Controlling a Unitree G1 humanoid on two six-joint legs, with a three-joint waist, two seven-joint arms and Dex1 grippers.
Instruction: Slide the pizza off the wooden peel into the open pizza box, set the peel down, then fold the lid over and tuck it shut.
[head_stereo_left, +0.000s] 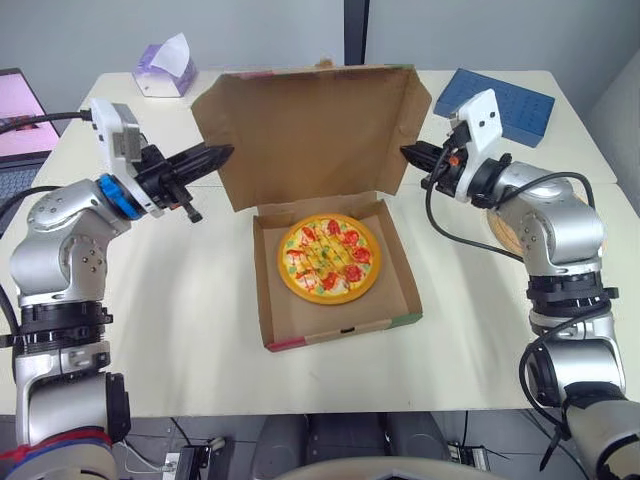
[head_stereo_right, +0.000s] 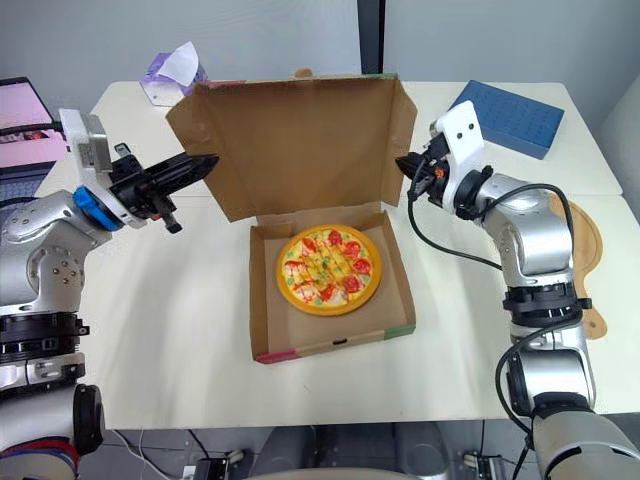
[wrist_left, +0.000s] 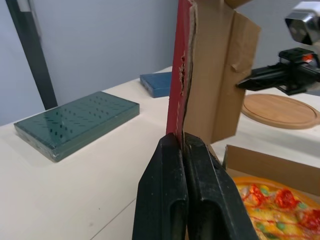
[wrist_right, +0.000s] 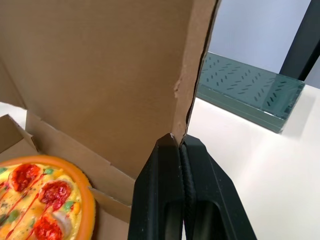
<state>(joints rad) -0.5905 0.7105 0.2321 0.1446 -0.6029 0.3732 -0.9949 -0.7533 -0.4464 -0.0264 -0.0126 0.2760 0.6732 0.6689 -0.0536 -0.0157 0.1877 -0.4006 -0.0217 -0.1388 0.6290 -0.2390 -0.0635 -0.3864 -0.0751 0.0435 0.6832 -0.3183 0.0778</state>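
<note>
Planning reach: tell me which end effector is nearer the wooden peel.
Right. The right end effector grips the lid on the peel side; the left end effector grips its opposite edge.

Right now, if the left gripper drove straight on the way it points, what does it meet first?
The pizza box lid: the left gripper is shut on its side edge, so it would push into that cardboard. Past it, roughly in line, sits the right gripper; depth unclear.

Wall: plain pale grey-blue wall (head_stereo_left: 250, 30) behind the surface.
Post: dark vertical post (head_stereo_left: 356, 30) against the wall, at the middle back.
Surface: wide cream-white rectangular tabletop surface (head_stereo_left: 200, 340), matte and evenly lit.
Floor: grey floor (head_stereo_right: 330, 445) below the front edge.
</note>
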